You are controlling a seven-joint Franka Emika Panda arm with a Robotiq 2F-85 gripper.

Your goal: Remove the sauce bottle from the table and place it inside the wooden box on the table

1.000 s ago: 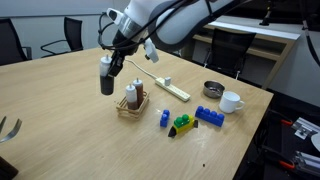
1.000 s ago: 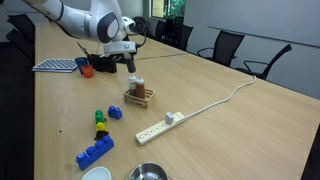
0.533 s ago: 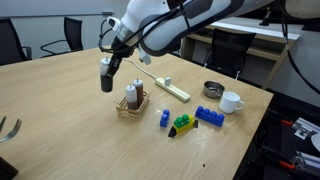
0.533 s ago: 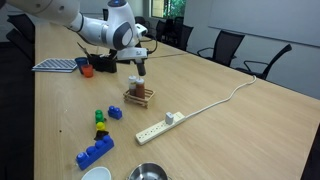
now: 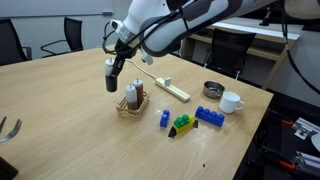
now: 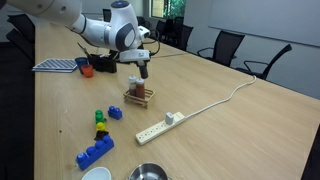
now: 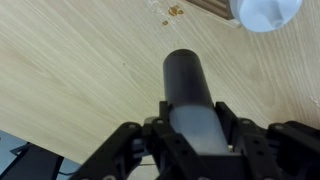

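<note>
My gripper [image 5: 116, 62] is shut on the sauce bottle [image 5: 112, 78], a dark cylinder that hangs upright above the table, just beside the wooden box [image 5: 128, 108]. In the other exterior view the gripper [image 6: 142, 60] holds the bottle [image 6: 144, 70] close above the box [image 6: 138, 98]. The box holds a white bottle [image 5: 132, 92] and a brown one [image 5: 140, 97]. In the wrist view the jaws [image 7: 192, 128] clamp the dark bottle [image 7: 185, 80] over bare wood; the white bottle's cap [image 7: 265, 12] shows at the top right.
A white power strip [image 5: 172, 88] [image 6: 160, 127] lies past the box. Blue blocks [image 5: 209, 116] [image 6: 95, 153], a green-yellow toy [image 5: 183, 124] [image 6: 100, 122], a white mug [image 5: 231, 101] and a metal bowl [image 5: 213, 89] are on the table. Chairs ring the table.
My gripper has carried the sauce bottle a little down and sideways, closer to the wooden box. Nothing else has moved.
</note>
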